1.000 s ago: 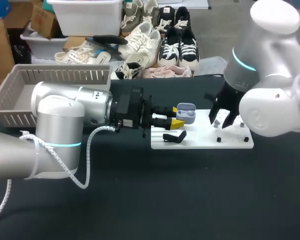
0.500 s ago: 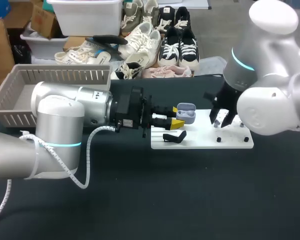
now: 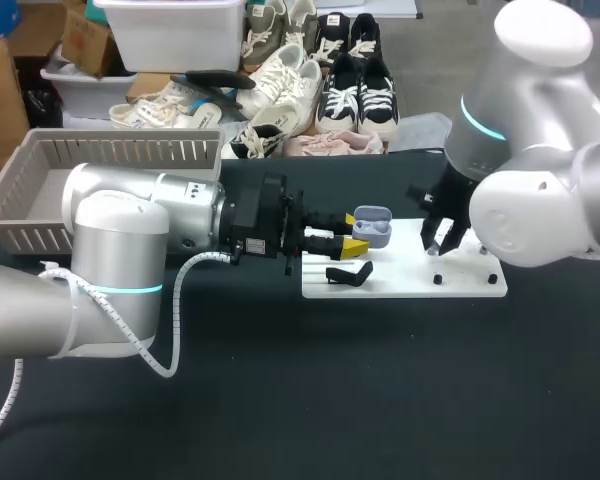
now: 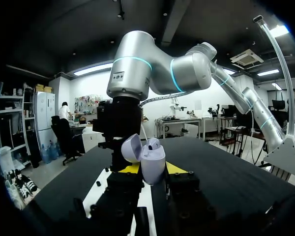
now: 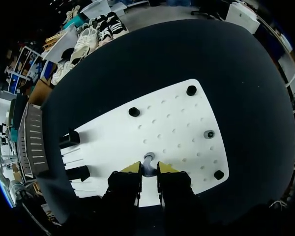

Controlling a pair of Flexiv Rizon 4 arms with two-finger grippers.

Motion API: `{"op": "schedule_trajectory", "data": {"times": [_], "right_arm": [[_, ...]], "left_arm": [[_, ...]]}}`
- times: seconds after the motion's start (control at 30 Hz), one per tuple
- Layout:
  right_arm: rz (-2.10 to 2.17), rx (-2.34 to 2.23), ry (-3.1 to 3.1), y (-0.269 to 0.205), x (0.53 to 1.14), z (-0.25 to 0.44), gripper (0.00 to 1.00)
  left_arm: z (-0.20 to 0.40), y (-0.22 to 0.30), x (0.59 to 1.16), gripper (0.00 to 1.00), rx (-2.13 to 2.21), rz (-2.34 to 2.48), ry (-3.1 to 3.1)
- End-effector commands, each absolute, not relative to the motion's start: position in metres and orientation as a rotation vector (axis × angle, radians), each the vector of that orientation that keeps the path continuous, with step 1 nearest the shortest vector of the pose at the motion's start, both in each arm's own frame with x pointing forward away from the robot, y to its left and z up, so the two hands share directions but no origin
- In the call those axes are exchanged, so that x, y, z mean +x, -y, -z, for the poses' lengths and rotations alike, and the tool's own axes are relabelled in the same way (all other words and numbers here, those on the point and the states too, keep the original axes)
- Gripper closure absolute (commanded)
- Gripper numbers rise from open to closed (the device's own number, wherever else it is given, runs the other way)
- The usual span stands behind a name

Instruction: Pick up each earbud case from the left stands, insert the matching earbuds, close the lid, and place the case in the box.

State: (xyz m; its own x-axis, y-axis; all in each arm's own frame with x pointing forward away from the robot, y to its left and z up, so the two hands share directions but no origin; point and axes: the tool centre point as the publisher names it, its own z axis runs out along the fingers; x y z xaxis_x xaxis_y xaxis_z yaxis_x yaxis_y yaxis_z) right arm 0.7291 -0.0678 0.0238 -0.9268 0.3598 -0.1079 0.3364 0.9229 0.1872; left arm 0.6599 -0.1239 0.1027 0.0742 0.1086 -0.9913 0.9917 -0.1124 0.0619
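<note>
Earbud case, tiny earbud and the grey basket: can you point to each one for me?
earbud case [image 4: 154, 164], left wrist view, on the front of its lower shell.
earbud [image 5: 148, 162], right wrist view, on its small grey body.
grey basket [image 3: 120, 152], head view, on its slatted far wall.

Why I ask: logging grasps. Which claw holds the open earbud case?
The left claw: it grips the lilac earbud case, lid open. The right claw pinches only a grey earbud.

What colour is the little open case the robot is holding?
Pale lilac earbud case, clearest in the left wrist view.
</note>
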Motion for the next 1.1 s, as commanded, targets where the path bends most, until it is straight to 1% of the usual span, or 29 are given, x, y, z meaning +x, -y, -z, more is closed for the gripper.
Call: {"op": "schedule_trajectory", "data": {"times": [0.03,0.4,0.77,1.1], "right_arm": [[-0.246,0.536,-2.949,0.066,0.731,-0.022,1.0],[-0.263,0.55,-2.953,0.071,0.727,-0.029,1.0],[-0.302,0.577,-2.922,0.081,0.714,-0.05,1.0],[-0.285,0.602,-2.935,0.098,0.708,-0.094,1.0]], "left_arm": [[-0.102,0.124,0.659,1.0,1.401,1.178,-1.188],[-0.102,0.124,0.659,1.0,1.401,1.178,-1.188],[-0.102,0.124,0.659,1.0,1.401,1.178,-1.188],[-0.102,0.124,0.659,1.0,1.401,1.178,-1.188]]}}
